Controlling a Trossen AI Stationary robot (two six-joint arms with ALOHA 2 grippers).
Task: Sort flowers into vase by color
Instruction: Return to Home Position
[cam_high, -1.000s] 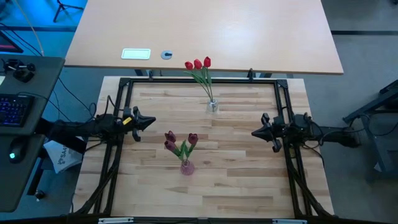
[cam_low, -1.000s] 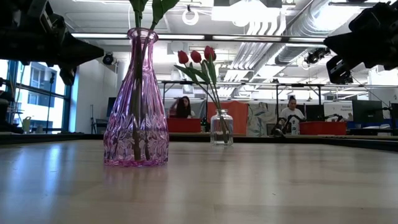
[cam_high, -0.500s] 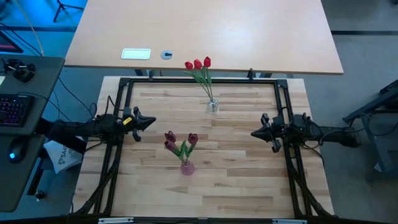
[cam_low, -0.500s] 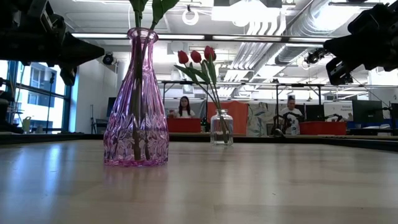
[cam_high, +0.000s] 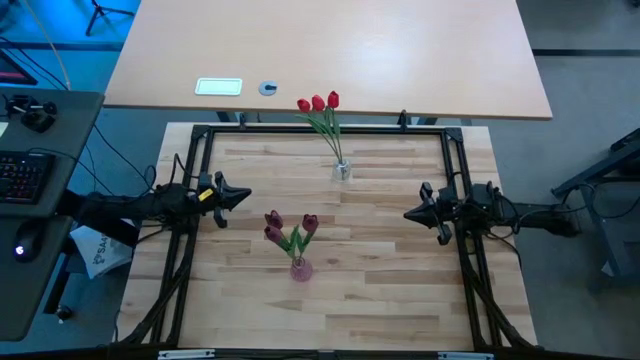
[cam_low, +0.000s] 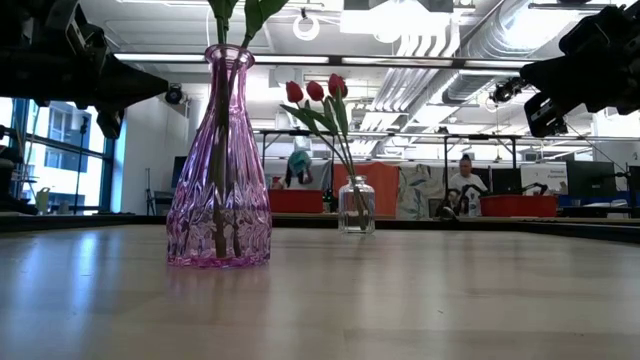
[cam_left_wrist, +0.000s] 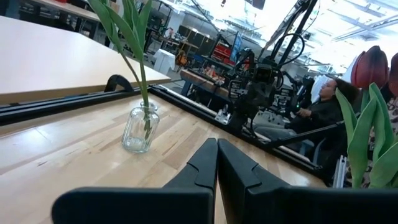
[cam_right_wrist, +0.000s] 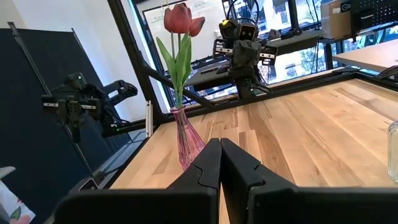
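Flowers stand sorted on the table, red tulips in the clear vase near the far edge, maroon tulips in the violet vase nearer the front, so left gripper and right gripper hover at opposite sides, fingers clenched on nothing, seemingly parked.

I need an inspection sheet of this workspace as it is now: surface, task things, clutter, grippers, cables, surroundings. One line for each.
Surface: wooden table, carrying only two vases.
Job's things: three red tulips in the clear vase; three dark red tulips in the violet vase.
Clutter: nothing seen.
Grippers: left gripper shut, at the left edge; right gripper shut, at the right edge; both hold nothing.
Cables: cables on the floor at left.
Surroundings: second table behind; keyboard at left; person far off.
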